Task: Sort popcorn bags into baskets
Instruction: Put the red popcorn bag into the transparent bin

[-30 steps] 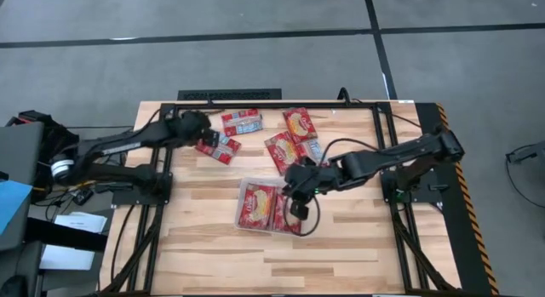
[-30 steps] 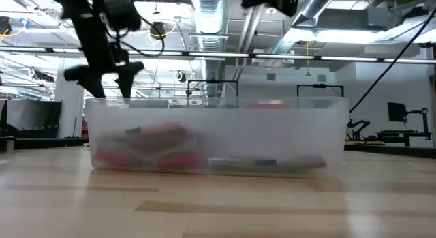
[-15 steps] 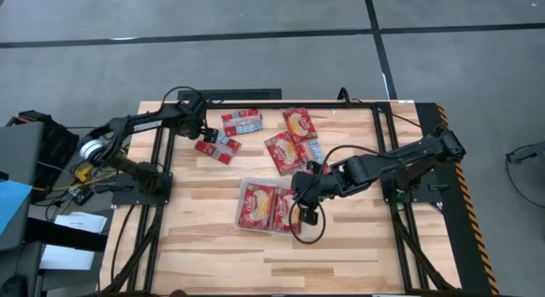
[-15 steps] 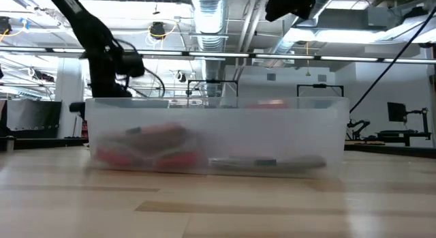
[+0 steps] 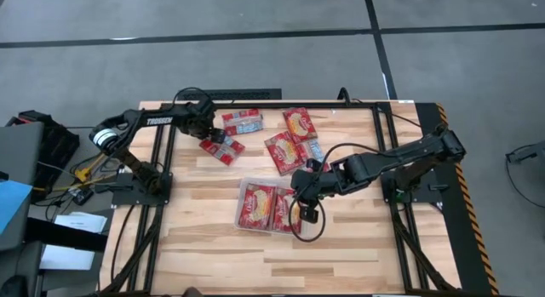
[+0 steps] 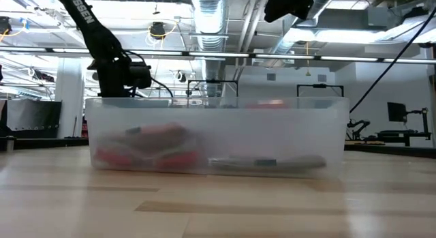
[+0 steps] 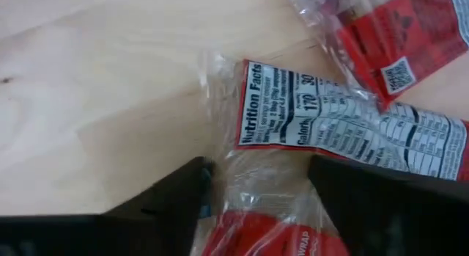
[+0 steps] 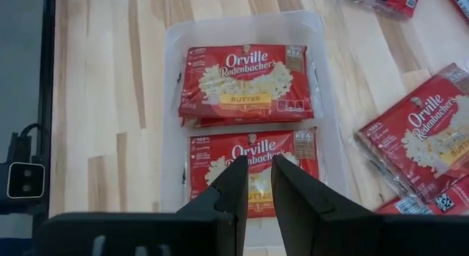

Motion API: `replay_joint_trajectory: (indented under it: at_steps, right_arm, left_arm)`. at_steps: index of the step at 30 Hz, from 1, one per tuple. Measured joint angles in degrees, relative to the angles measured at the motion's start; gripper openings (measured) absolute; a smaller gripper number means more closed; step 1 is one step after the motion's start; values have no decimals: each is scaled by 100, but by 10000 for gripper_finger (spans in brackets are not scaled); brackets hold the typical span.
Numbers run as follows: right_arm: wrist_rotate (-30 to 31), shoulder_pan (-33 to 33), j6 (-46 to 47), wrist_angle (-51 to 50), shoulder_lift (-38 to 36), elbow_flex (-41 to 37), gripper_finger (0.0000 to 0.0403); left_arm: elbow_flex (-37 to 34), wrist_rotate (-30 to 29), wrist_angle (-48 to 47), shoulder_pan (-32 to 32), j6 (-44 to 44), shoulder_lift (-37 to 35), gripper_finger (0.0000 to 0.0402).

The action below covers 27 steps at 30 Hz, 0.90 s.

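Loose red popcorn bags lie flat on the far half of the table. My left gripper (image 5: 207, 131) points steeply down at the leftmost bag (image 5: 220, 148), which lies back side up. In the left wrist view the open gripper (image 7: 256, 172) stands with one finger on each side of that bag's (image 7: 330, 116) clear-wrapped end. The clear basket (image 5: 241, 203) sits mid-table with two bags (image 8: 245, 76) (image 8: 220, 161) lying flat in it. My right gripper (image 5: 298, 195) hovers over the basket's right side; a narrow gap shows between its fingers (image 8: 259, 172), with nothing in it. My left gripper comes from above with its fingers (image 7: 176, 197) straddling the crinkled wrapper end (image 7: 253, 157) of the bag, which lies flat on the table. Whether the fingers touch the wrapper I cannot tell.
More bags lie at the far middle of the table: one (image 5: 241, 121) just beyond the left gripper, others (image 5: 298, 122) (image 5: 285, 152) right of it. Black frame rails (image 5: 157, 186) run along both table sides. The near half of the wooden top (image 5: 281, 263) is bare.
My left gripper has come down from well above the table to the leftmost bag at the far left, tipping to point more steeply down. In the low view it has sunk behind the basket.
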Motion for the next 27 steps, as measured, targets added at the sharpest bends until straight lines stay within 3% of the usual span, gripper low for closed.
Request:
replay_joint_trajectory:
  at_steps: [8, 15, 23, 27]
  right_arm:
    - [0, -32, -9, 3, 0, 0, 86]
    - [-5, -103, -7, 180, 0, 0, 86]
    - [-45, -399, -565, 1097, 0, 0, 87]
    - [-474, -568, -917, 1856, 0, 0, 88]
  left_arm:
    - [-11, -103, 14, -75, -164, 1, 21]
    - [-75, 119, -419, -224, -335, -466, 5]
    - [-71, -133, -1113, -695, -753, -2308, 0]
    - [-73, -302, -1109, -1047, -1168, -3350, 0]
